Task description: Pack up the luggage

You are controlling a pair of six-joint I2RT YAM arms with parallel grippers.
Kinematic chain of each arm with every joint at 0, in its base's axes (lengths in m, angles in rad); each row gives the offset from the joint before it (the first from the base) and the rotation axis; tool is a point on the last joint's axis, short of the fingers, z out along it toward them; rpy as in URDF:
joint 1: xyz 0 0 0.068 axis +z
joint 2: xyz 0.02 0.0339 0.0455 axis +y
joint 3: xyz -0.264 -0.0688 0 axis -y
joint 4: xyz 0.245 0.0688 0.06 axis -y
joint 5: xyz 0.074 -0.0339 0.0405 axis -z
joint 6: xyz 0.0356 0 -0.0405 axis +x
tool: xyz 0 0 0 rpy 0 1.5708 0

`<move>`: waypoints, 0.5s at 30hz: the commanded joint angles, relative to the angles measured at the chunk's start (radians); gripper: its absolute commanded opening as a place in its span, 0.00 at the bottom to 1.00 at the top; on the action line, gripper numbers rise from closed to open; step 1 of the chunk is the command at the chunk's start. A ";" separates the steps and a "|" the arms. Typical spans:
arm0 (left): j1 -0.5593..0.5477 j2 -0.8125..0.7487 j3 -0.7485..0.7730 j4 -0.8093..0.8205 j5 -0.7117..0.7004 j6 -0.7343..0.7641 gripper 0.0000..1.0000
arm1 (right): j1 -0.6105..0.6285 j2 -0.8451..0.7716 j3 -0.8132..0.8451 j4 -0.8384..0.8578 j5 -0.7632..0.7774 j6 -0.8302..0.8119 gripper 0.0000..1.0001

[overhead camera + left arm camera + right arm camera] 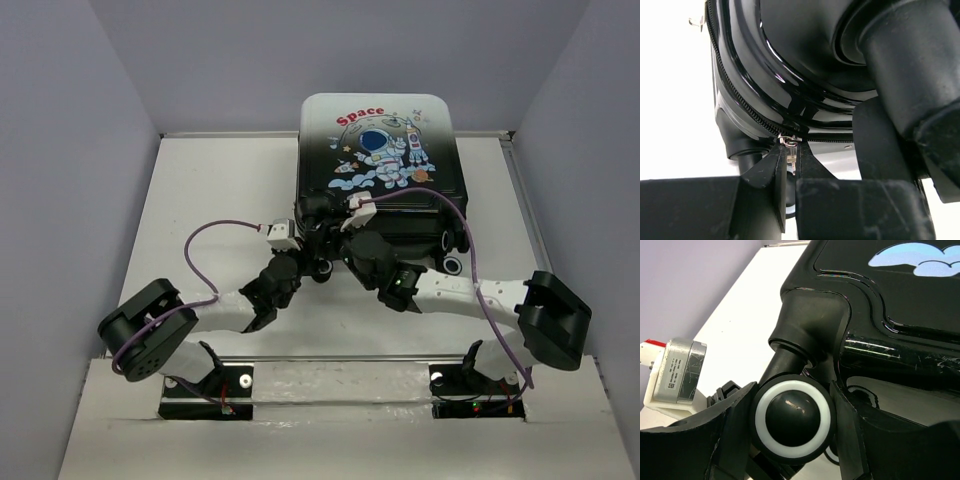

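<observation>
- The luggage (380,150) lies flat on the worktop (210,190), closed and print side up. It sits directly ahead of both tools.
- Its long axis runs straight away from the tools. The wheeled end is nearest them and the other end is farthest.
- The left tool (790,150) has its fingers pressed together on the small metal zipper pull (791,159) (at the seam, just above the fingertips).
- The right tool (790,397) is spread around a wheel (792,417), with a finger against each side of it.
- From above, both sets of fingertips are lost among black arm parts and black shell. The wrist views cut off most of the case.
- The zipper (735,92) curves up and away from the left tool, around a corner.
- The shell is glossy, black near the tools and fading to silver beyond, with an astronaut cartoon and a red "Space".
</observation>
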 commanded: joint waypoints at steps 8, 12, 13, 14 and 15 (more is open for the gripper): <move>0.063 -0.170 -0.042 -0.096 -0.333 0.155 0.06 | 0.084 -0.300 -0.152 0.022 -0.062 0.006 0.07; 0.138 -0.239 -0.063 -0.175 -0.323 0.137 0.06 | 0.057 -0.427 -0.202 -0.059 -0.042 -0.011 0.07; 0.149 -0.244 -0.060 -0.195 -0.316 0.132 0.06 | 0.057 -0.448 -0.211 -0.079 -0.033 -0.014 0.07; 0.156 -0.250 -0.057 -0.209 -0.319 0.130 0.06 | 0.057 -0.471 -0.221 -0.122 -0.025 -0.019 0.07; 0.156 -0.265 -0.053 -0.248 -0.322 0.123 0.06 | 0.047 -0.496 -0.241 -0.141 -0.015 -0.020 0.07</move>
